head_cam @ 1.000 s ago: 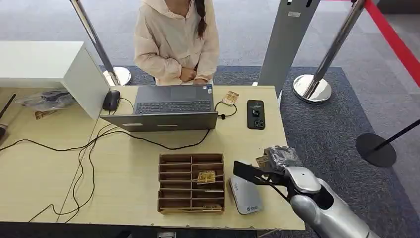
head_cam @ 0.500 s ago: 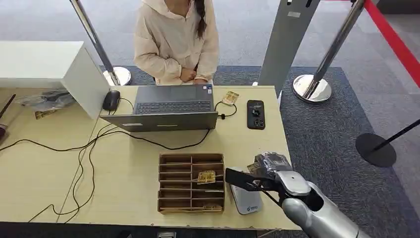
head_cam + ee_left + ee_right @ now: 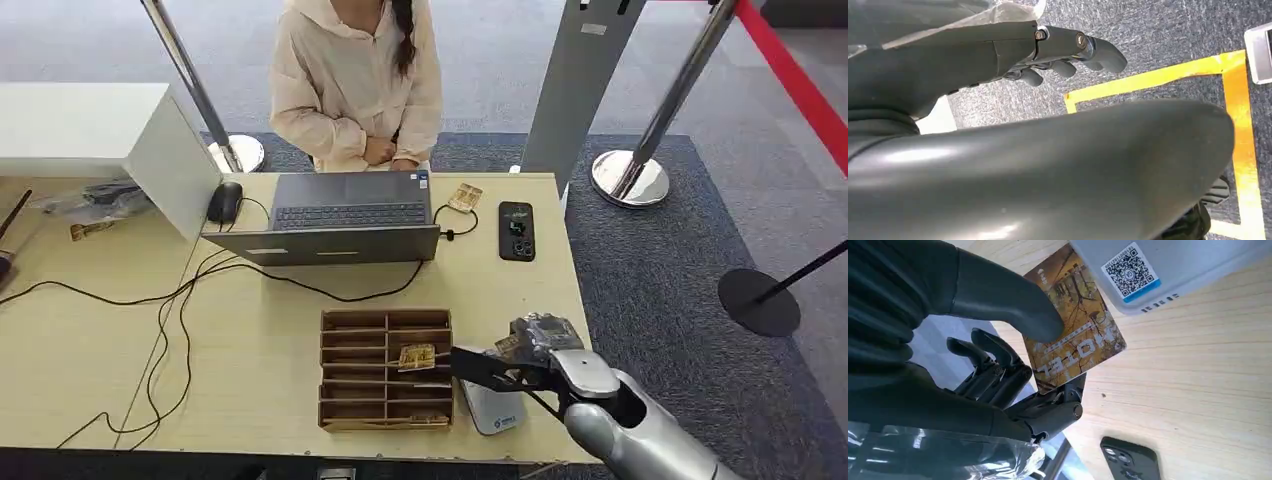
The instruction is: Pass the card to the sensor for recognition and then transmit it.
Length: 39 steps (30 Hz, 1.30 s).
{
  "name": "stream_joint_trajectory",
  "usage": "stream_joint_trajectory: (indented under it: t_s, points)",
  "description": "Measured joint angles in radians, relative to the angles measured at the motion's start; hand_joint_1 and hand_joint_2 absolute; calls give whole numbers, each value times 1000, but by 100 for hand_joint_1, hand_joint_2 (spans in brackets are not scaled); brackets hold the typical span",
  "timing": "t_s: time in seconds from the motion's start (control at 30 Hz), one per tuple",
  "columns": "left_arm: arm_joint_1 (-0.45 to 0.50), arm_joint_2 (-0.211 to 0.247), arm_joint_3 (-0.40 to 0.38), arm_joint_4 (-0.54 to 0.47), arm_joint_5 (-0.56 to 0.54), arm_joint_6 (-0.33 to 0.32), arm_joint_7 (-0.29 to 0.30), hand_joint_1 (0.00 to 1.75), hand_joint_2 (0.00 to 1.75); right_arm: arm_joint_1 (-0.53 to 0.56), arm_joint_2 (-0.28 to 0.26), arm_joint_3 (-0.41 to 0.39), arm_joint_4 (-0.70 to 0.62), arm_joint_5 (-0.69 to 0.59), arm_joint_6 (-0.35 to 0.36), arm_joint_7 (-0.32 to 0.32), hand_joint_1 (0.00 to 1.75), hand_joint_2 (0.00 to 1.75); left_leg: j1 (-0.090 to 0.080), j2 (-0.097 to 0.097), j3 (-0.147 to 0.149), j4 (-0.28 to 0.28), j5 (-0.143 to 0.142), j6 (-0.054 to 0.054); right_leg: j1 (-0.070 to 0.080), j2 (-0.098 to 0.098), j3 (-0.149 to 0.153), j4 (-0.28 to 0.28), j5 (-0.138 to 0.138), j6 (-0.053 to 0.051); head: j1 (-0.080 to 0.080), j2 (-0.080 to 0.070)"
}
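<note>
Right wrist view: card (image 3: 1073,340), thin, stiff, glossy (likely slippery), pinched at one edge by right robot hand (image 3: 998,340), thumb on its face; best held at that edge. It hangs just beside the sensor (image 3: 1168,270) over the counter (image 3: 1198,405). Since a second ago, hand and card have shifted closer to the sensor. Left robot hand (image 3: 1058,50): open, holding nothing.

Head looks down; wrist cameras sit close.

Laptop (image 3: 345,215), phone (image 3: 516,230), mouse (image 3: 225,201)
</note>
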Motion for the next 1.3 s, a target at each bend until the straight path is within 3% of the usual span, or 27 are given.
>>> stream_joint_trajectory:
  t_s: [0.23, 0.43, 0.7, 0.97, 1.07, 1.17, 1.3]
  points:
    - [0, 0, 0, 0, -5, -3, 0, 0, 0, -13, 2, 0, -1, 28, -74, 3, 175, 175, 0, 0, 0, 0, 0, 0, 0, 0, 0, 0, 0, 0, 0, 0]
    - [0, 0, 0, 0, -9, 0, -2, 0, 0, -72, -6, -46, -32, 51, -158, 9, 175, 175, 0, 0, 0, 0, 0, 0, 0, 0, 0, 0, 0, 0, 0, 0]
    - [1, -8, -1, 0, -18, 1, -8, 0, 0, -120, -5, -118, -97, 116, -330, 10, 175, 175, 0, 0, 0, 0, 0, 0, 0, 0, 0, 0, 0, 0, 0, 0]
    - [0, -14, -2, 0, -28, 4, -10, 0, 0, -127, 16, -170, -129, 183, -457, 10, 175, 175, 0, 0, 0, 0, 0, 0, 0, 0, 0, 0, 0, 0, 0, 0]
    - [0, -15, -2, 0, -34, 4, -9, 0, 0, -126, 25, -196, -145, 190, -555, 5, 175, 175, 0, 0, 0, 0, 0, 0, 0, 0, 0, 0, 0, 0, 0, 0]
    - [0, -15, -2, 0, -41, -3, 27, 0, 0, -110, 53, -237, -161, 105, -679, -53, 175, 175, 0, 0, 0, 0, 0, 0, 0, 0, 0, 0, 0, 0, 0, 0]
    - [-1, -15, -2, 0, -54, -11, 31, 0, 0, -107, 98, -259, -170, -50, -749, -181, 175, 175, 0, 0, 0, 0, 0, 0, 0, 0, 0, 0, 0, 0, 0, 0]
